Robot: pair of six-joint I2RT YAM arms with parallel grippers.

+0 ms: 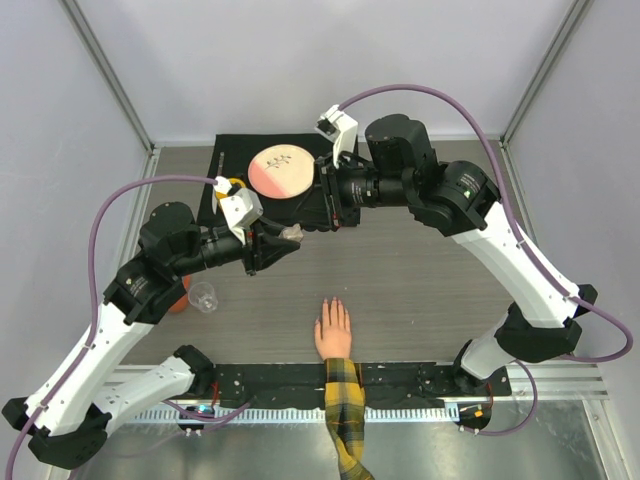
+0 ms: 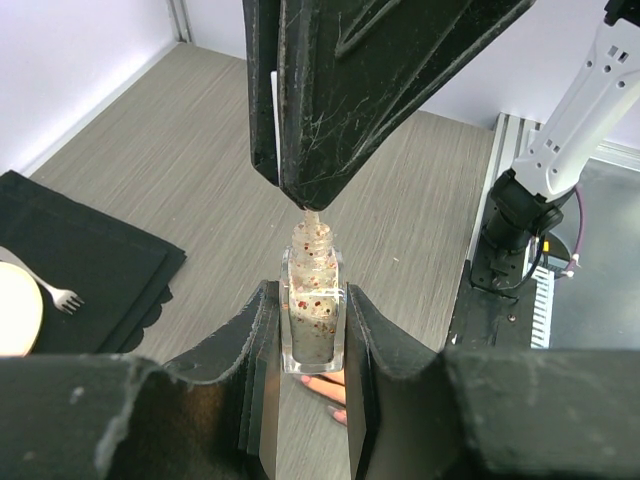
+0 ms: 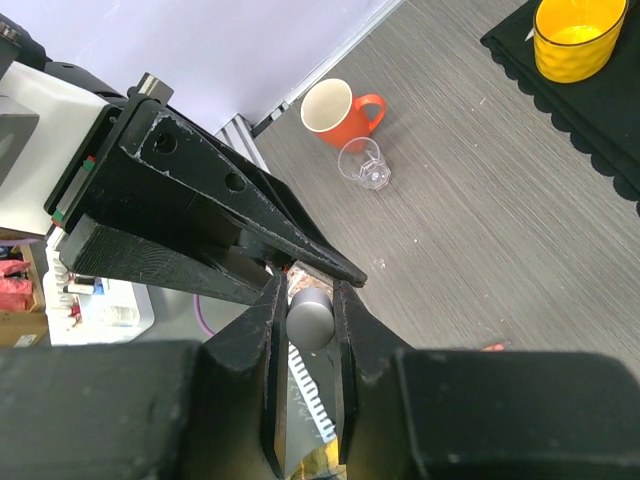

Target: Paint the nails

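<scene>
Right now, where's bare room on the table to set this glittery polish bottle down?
Bare grey wood table spreads right of the flesh-coloured hand, and between it and the black cloth placemat. Crowded: the orange mug and clear glass on the left, the pink plate on the placemat.

The left arm (image 1: 85, 352) and right arm (image 1: 522, 265) share white link covers, black joint housings, scuffed black gripper fingers (image 2: 330, 80) and a looping purple cable (image 1: 420, 87) each.

Bright, even light, soft shadows
</scene>
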